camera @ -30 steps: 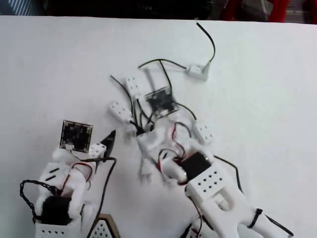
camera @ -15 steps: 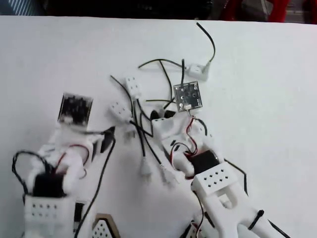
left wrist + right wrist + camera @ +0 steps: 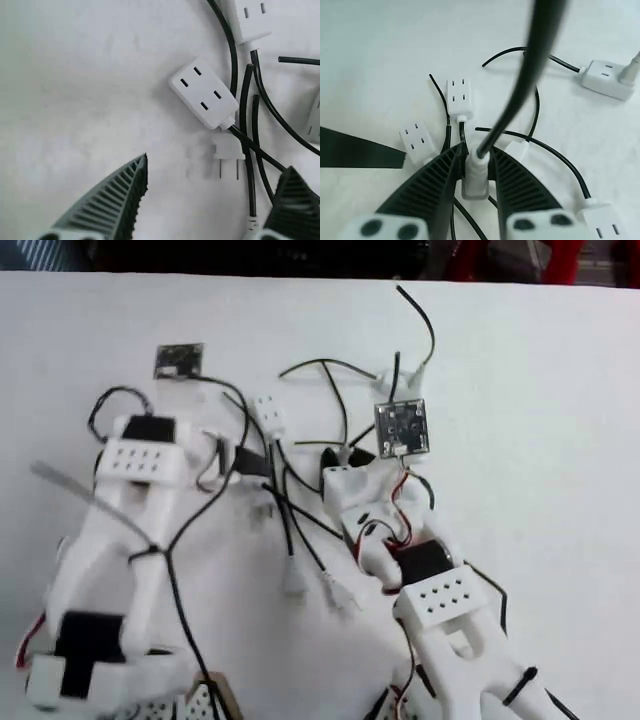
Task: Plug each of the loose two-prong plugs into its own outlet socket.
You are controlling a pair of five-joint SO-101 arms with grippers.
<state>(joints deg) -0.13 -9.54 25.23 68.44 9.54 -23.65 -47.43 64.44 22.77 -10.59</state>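
My right gripper (image 3: 476,152) is shut on a white two-prong plug (image 3: 477,177) whose black cable rises toward the camera; in the high view it (image 3: 345,455) hangs mid-table. Beyond it lie two white socket blocks (image 3: 460,92) (image 3: 415,137). My left gripper (image 3: 216,167) is open over the table, just short of one socket block (image 3: 202,92), with a small loose plug (image 3: 227,152) between its fingers' line. From above, the left gripper (image 3: 245,465) covers that block. Two more loose plugs (image 3: 293,582) (image 3: 338,595) lie nearer the front.
A far socket block (image 3: 605,75) has a plug in it. Another block (image 3: 605,220) lies beside the right gripper. Black cables (image 3: 300,530) cross between the two arms. White table (image 3: 540,410) spreads bare to the right and far left.
The left arm has swung from the front left out to the socket blocks. The right gripper has carried its plug farther back and to the right.
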